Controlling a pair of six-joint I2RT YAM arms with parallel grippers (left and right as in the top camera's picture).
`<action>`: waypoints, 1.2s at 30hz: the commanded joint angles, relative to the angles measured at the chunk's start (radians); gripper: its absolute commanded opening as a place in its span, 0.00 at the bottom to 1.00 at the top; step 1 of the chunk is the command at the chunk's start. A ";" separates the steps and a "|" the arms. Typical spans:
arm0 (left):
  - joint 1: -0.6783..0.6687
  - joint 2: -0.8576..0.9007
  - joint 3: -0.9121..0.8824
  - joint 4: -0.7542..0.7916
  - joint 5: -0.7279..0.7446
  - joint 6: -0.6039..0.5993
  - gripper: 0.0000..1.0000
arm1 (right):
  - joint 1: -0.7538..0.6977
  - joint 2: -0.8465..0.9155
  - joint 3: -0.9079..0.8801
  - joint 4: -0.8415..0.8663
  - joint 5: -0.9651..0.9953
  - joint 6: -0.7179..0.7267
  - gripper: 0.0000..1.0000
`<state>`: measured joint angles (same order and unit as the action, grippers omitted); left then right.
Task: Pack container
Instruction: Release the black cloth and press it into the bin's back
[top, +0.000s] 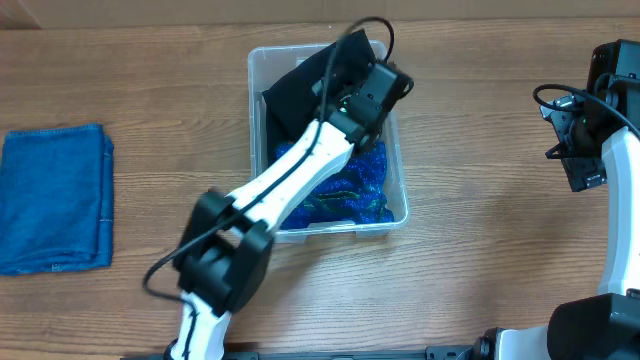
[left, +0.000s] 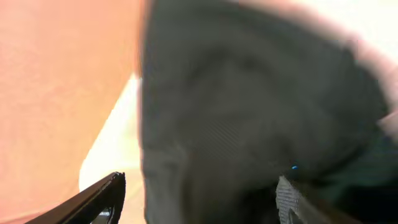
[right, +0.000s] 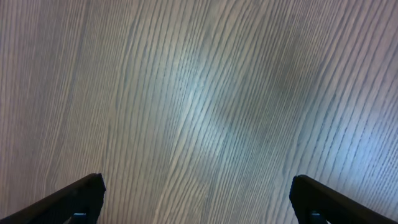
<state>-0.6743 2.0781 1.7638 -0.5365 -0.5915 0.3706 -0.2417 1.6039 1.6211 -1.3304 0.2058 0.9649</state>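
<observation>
The clear plastic container (top: 256, 120) stands mid-table. A black cloth (top: 298, 85) fills its far half, and a blue patterned cloth (top: 362, 192) lies in its near half. My left arm reaches across the bin, with the left gripper (top: 388, 82) over the far right corner at the black cloth. In the left wrist view the dark cloth (left: 249, 106) covers most of the picture. The left gripper (left: 199, 202) has its jaws wide apart, and one finger (left: 102, 196) is clear of the fabric. My right gripper (right: 199, 199) is open over bare wood, holding nothing.
A folded blue towel (top: 55, 195) lies at the table's left side. The right arm (top: 600, 140) stands at the right edge, well away from the bin. Wooden tabletop (top: 480, 120) lies between the bin and the right arm.
</observation>
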 joint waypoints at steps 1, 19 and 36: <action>0.005 -0.178 0.026 0.024 0.200 -0.098 0.78 | -0.002 -0.003 0.001 0.002 0.003 0.005 1.00; 0.190 0.012 0.026 0.093 0.507 -0.538 0.04 | -0.002 -0.003 0.001 0.002 0.002 0.005 1.00; 0.190 0.093 0.025 -0.230 0.592 -0.549 0.04 | -0.002 -0.003 0.001 0.002 0.003 0.005 1.00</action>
<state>-0.4843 2.1399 1.7832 -0.7441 -0.0174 -0.1776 -0.2417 1.6039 1.6211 -1.3308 0.2062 0.9653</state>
